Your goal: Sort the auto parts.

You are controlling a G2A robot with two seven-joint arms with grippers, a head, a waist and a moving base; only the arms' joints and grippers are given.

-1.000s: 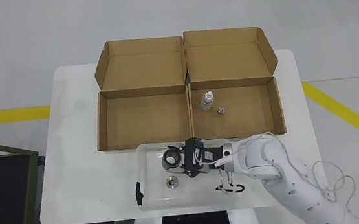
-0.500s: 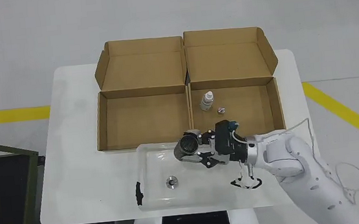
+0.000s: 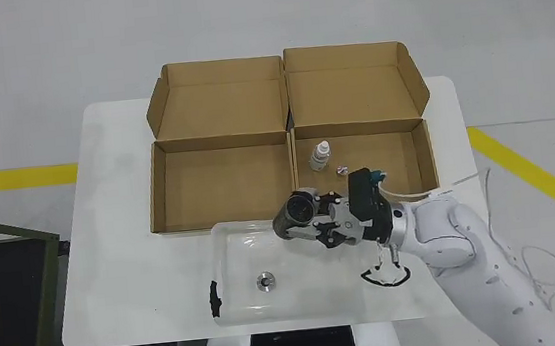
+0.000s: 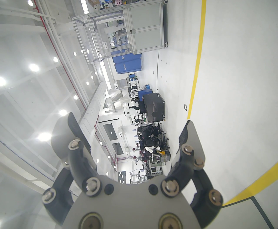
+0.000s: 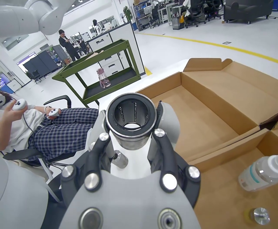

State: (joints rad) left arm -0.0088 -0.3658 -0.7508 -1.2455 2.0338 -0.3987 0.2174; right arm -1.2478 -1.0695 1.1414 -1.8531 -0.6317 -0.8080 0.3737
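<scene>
Between the fingers of the right gripper [image 5: 130, 123] sits a linear ball bearing [image 5: 130, 138], a steel sleeve with a black end ring and rows of balls visible down its bore. The jaws are closed onto its curved wall from both sides, and its open end faces up. Gripping the sleeve across its round body likely keeps it from rolling free and leaves the end clear for setting down.

Seen from above, the bearing hangs over the far rim of the clear plastic tray [image 3: 236, 267], right at the near walls of the two cardboard boxes where they meet. Ahead of the fingertips lies the left box [image 5: 206, 104], its floor bare. Alongside the gripper's base lies the right box [image 5: 217, 195], which holds a small clear bottle [image 5: 258, 171] and a little metal knob [image 5: 259, 215]. That layout suggests each box takes one kind of part. The bearing seems bound for one of them, though which cannot be told.

Below and behind the jaws, in the tray, lies a short metal cylinder [image 3: 264, 282], with a black piece [image 3: 212, 300] at the tray's rim.

The bottle's label has a teal band and fine print too small to make out; the boxes' cardboard looks plain.

The left gripper [image 4: 130, 128] is spread wide, holds nothing, and is aimed at the hall, away from the table.
</scene>
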